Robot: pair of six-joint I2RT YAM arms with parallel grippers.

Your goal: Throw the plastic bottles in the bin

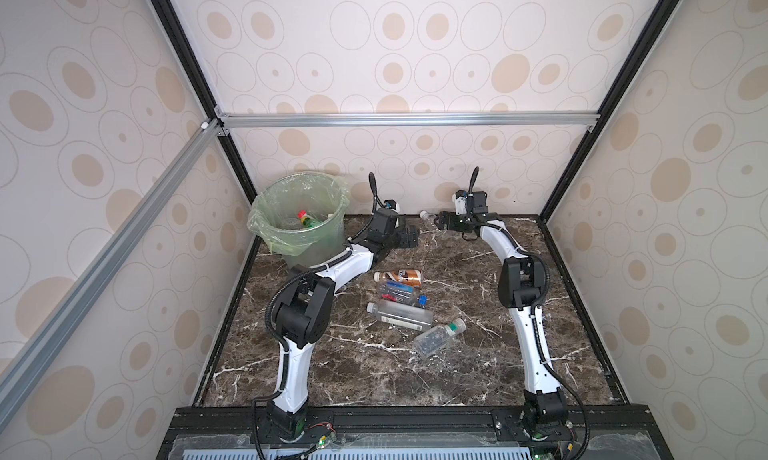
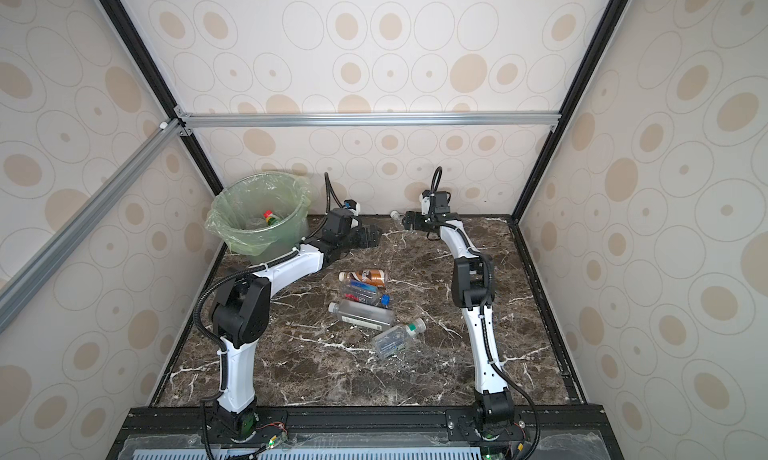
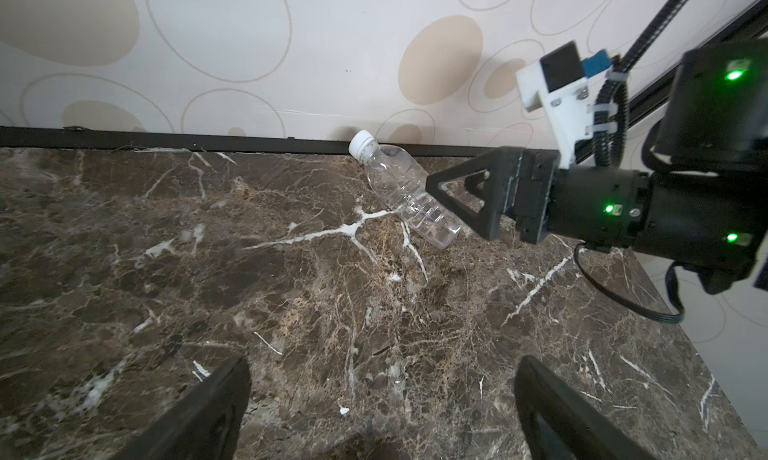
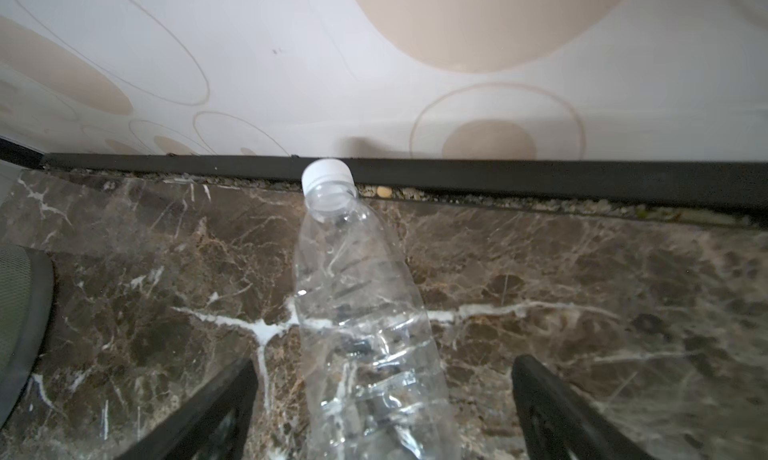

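Two grippers work at the far end of a brown marble table (image 1: 457, 375). Both have their jaws spread wide, and neither holds anything.

Right gripper (image 4: 382, 395): a clear bottle (image 4: 361, 291) lies on its side on the table, and its lower body sits between the two black fingers (image 4: 216, 404). Bare table shows on either side of the bottle, so the fingers straddle it without pressing on it. The bottle's white cap (image 4: 326, 175) points away from the gripper and rests against the black strip at the foot of the back wall. In both top views the right gripper (image 1: 440, 221) reaches towards the left, and the clear bottle (image 1: 428, 217) shows just ahead of it.

Left gripper (image 3: 382, 395): it hangs over bare marble, with nothing between its jaws. The clear bottle (image 3: 405, 188) lies ahead of it, well apart. In a top view the left gripper (image 2: 368, 237) sits between the bin (image 2: 249, 237) and the right gripper.

Bin (image 1: 291, 237): it stands in the far left corner, lined with a light green bag. It holds a red-capped bottle (image 1: 305, 219) and some paler ones that are hard to make out.

Mid-table, between the two arms, four more lie close together:
- a brown-labelled bottle (image 1: 399, 276)
- a blue-labelled bottle (image 1: 397, 291)
- a square bottle (image 1: 399, 314)
- a green-capped bottle (image 1: 438, 335)
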